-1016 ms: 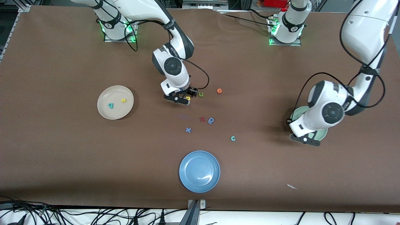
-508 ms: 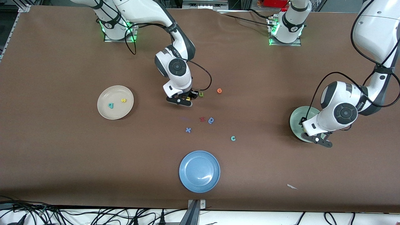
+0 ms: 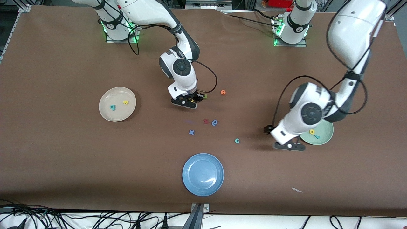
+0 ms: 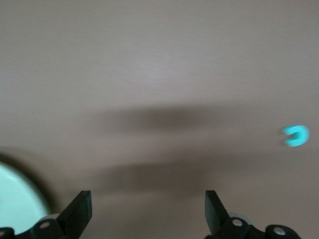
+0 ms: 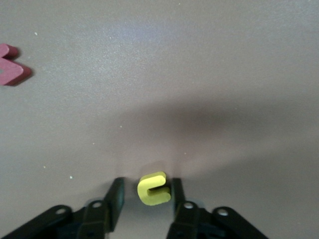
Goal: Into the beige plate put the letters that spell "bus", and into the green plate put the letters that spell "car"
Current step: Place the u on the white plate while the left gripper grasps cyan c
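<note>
One yellow u (image 5: 154, 189) lies mid-table between the right gripper's (image 5: 147, 199) narrowing jaws; beside it the olive u (image 3: 205, 95) could get nudged. Left gripper (image 4: 148, 211), open and empty, hovers beside the green plate (image 3: 326, 137)

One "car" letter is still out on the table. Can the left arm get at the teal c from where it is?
Probably yes: the left gripper hangs open over bare table beside the green plate, with nothing between it and the teal c.

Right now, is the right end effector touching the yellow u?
Cannot tell. The right wrist view shows the yellow u between the right end effector's fingers, contact unclear.
</note>
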`<act>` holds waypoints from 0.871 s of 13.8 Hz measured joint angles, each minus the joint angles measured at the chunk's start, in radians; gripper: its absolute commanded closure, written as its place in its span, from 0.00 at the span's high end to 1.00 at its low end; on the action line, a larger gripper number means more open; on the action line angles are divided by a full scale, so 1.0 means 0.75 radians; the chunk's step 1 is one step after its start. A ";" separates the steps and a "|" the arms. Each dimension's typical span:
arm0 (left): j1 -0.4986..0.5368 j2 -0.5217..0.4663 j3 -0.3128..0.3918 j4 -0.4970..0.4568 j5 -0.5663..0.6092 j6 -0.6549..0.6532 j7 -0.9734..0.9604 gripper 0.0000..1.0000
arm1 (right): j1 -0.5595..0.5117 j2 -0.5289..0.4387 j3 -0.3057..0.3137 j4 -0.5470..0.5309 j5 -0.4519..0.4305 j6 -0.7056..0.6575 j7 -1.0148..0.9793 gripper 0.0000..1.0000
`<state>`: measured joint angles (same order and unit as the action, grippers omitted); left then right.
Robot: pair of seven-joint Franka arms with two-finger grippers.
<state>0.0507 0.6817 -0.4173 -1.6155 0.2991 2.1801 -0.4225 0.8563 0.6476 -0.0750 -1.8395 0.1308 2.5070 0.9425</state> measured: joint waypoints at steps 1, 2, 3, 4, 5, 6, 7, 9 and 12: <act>-0.046 0.037 0.000 0.038 0.000 0.001 -0.077 1.00 | 0.000 0.000 -0.001 0.002 0.000 0.000 0.001 0.01; -0.087 0.073 0.001 0.081 0.000 0.001 -0.147 1.00 | 0.000 0.000 -0.001 0.003 0.000 0.000 0.001 0.01; -0.125 0.109 0.002 0.127 0.000 0.001 -0.209 1.00 | 0.000 0.000 -0.001 0.004 0.000 0.000 0.001 0.01; -0.161 0.146 0.004 0.176 0.000 0.001 -0.263 1.00 | 0.001 0.000 -0.009 0.006 -0.001 -0.001 0.001 0.01; -0.191 0.181 0.010 0.224 0.000 0.001 -0.308 1.00 | 0.002 -0.003 -0.029 0.012 -0.005 -0.012 0.001 0.01; -0.214 0.214 0.014 0.270 0.000 0.001 -0.344 1.00 | 0.002 -0.014 -0.060 0.021 -0.012 -0.043 -0.004 0.01; -0.233 0.246 0.018 0.312 0.000 0.001 -0.373 1.00 | 0.002 -0.034 -0.102 0.032 -0.015 -0.091 -0.017 0.02; -0.284 0.302 0.051 0.386 0.000 0.001 -0.422 0.98 | 0.001 -0.093 -0.206 0.033 -0.015 -0.235 -0.060 0.01; -0.364 0.365 0.119 0.457 0.000 0.003 -0.466 0.92 | -0.002 -0.170 -0.387 -0.039 -0.019 -0.398 -0.279 0.02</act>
<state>-0.2221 0.9554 -0.3282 -1.2726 0.2989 2.1821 -0.7723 0.8546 0.5201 -0.3655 -1.8687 0.1165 2.2086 0.7334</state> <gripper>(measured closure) 0.026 0.727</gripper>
